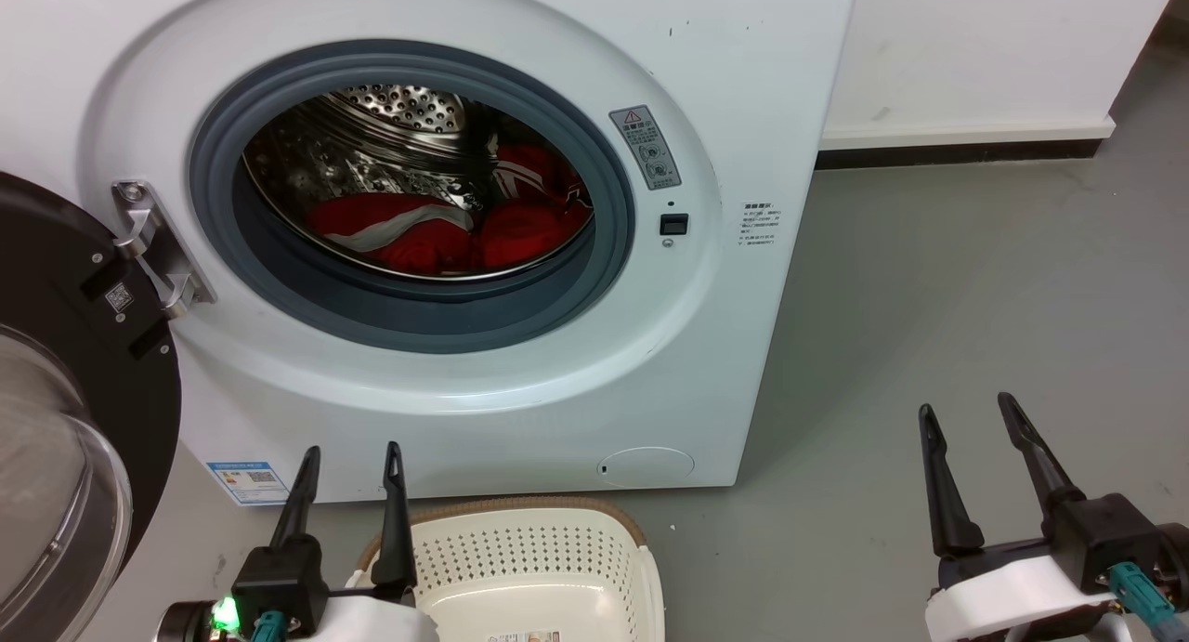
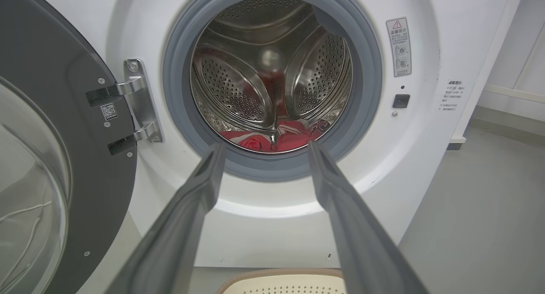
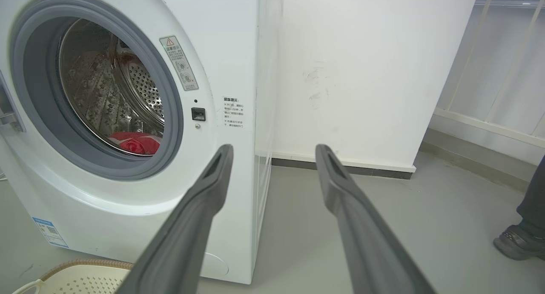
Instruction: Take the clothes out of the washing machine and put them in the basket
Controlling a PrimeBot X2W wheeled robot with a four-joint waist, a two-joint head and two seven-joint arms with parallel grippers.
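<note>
The washing machine (image 1: pixel 520 382) is standing with its glass door (image 1: pixel 65 419) swung wide left, floor (image 1: pixel 947 289) lying open on its right. The basket (image 1: pixel 529 554) is sitting before its base. Red clothes (image 1: pixel 446 233) are lying low in the drum (image 1: pixel 409 108). The left tool (image 1: pixel 352 450) and right tool (image 1: pixel 966 404) are hovering spread, empty.

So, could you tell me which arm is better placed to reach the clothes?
Left. The left gripper is open and points straight into the washing machine, the clothes showing between its fingers. The right gripper, also open, aims past the machine's corner toward the wall.
</note>
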